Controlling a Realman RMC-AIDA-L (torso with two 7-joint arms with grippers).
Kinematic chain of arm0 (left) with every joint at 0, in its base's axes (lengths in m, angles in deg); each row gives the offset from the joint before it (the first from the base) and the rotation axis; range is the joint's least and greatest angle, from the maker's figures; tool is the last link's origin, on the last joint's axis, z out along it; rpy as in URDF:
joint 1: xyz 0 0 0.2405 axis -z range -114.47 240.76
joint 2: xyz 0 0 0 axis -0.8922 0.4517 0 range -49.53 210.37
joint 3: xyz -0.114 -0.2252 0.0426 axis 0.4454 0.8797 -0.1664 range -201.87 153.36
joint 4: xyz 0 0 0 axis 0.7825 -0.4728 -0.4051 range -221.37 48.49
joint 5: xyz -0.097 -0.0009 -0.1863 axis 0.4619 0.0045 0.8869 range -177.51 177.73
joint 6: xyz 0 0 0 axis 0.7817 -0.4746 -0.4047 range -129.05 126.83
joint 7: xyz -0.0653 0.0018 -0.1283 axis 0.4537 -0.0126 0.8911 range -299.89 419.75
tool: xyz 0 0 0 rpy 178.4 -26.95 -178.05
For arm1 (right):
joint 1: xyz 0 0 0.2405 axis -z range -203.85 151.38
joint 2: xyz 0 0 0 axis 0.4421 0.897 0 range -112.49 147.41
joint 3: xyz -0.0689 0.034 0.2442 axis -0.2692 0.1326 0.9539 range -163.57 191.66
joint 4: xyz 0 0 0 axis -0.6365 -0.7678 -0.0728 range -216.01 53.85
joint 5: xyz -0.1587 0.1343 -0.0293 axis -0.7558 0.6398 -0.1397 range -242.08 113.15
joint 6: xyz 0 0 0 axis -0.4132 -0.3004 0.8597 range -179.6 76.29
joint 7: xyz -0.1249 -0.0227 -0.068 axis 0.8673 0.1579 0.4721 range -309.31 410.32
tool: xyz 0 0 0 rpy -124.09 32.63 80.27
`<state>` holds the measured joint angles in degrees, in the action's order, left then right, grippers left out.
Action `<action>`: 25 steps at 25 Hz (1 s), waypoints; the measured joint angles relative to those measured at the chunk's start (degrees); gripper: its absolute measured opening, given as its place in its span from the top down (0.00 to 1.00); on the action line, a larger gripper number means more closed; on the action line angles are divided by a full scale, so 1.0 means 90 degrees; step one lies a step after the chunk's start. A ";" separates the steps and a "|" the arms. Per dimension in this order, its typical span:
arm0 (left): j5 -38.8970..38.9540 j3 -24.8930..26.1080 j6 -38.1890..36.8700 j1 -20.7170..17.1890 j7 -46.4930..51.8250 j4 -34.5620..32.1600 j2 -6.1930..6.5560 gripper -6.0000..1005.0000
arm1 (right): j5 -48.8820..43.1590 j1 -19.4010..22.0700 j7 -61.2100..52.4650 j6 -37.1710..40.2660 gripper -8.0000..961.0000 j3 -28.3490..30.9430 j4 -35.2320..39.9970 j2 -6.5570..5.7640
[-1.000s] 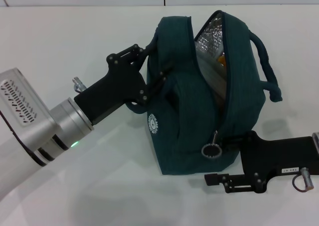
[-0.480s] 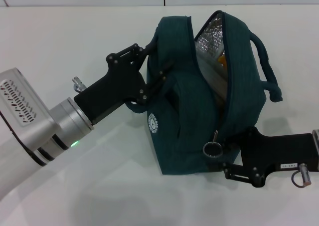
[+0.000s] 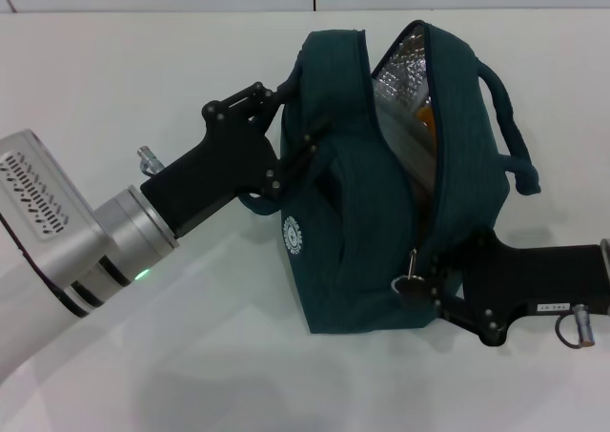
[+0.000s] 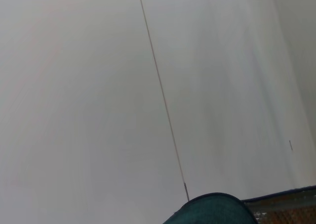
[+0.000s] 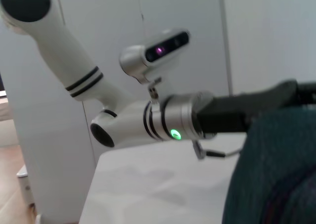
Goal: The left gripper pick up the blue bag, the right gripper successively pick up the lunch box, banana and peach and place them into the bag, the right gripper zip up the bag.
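While left gripper (image 3: pixel 286 132) holds blue bag (image 3: pixel 381 222), right gripper (image 3: pixel 440 294) meets zip pull (image 3: pixel 411 281)

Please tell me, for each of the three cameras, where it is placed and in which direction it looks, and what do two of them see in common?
Head view: above, looking down at the table; shows the left tool gripping the blue bag and the right tool at its zip pull.
Left wrist view: faces a pale surface; only a bag edge shows.
Right wrist view: looks across at the left arm.
Shared: the bag in all views.
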<state>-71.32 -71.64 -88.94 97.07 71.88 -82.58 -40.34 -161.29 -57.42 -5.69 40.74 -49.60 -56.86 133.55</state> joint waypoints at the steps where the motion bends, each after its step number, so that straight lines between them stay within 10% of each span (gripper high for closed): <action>1: -0.0004 -0.0007 -0.0011 -0.0002 -0.0003 0.0000 0.0000 0.52 | 0.0068 0.0017 0.0143 0.0035 0.92 -0.0007 -0.0011 0.0000; 25: 0.0533 0.0000 -0.0686 -0.0667 -0.0362 -0.0050 0.0007 0.52 | 0.1063 -0.0228 0.1464 0.0444 0.96 -0.0192 0.0023 -0.0056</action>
<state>-66.53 -71.64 -95.11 91.07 68.62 -83.03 -40.28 -151.73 -59.47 7.49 44.74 -51.33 -56.65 133.04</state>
